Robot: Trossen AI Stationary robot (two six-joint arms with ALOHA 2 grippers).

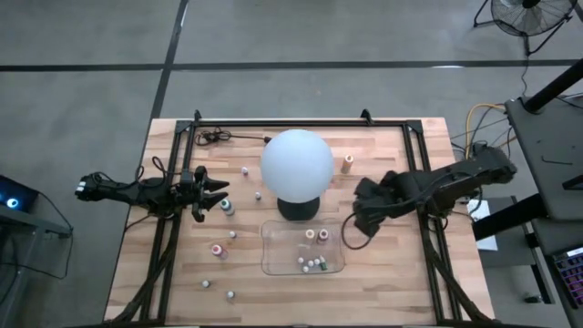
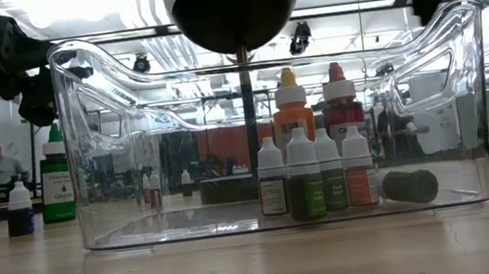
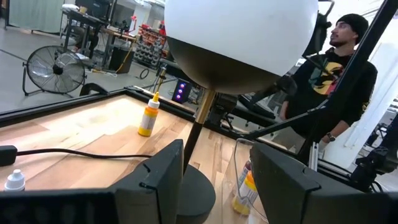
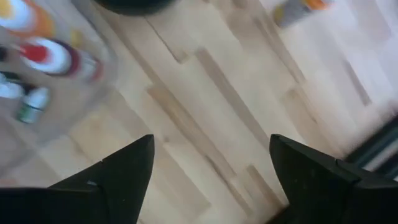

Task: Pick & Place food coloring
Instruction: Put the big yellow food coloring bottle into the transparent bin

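Note:
Several tiny food coloring bottles stand upright in the clear tray [image 1: 273, 260]: a front row of small ones [image 2: 311, 180] and, behind it, an orange-capped bottle [image 2: 291, 103] and a red-capped bottle [image 2: 340, 97]. Others stand loose on the wood, among them a teal one [image 1: 227, 207], a pink one [image 1: 218, 249] and an orange one [image 1: 349, 162]. My right gripper [image 1: 360, 219] hangs open above the table just right of the tray, pointing steeply down, with only bare wood between its fingers [image 4: 211, 174]. My left gripper [image 1: 221, 193] waits open and level at the left, beside the teal bottle.
A lamp with a big white globe [image 1: 296, 162] on a dark round base [image 1: 298, 208] stands mid-table, just behind the tray. A black cable [image 1: 219, 138] lies at the far left. A person [image 3: 339, 74] stands beyond the table. Bare wood lies right of the tray.

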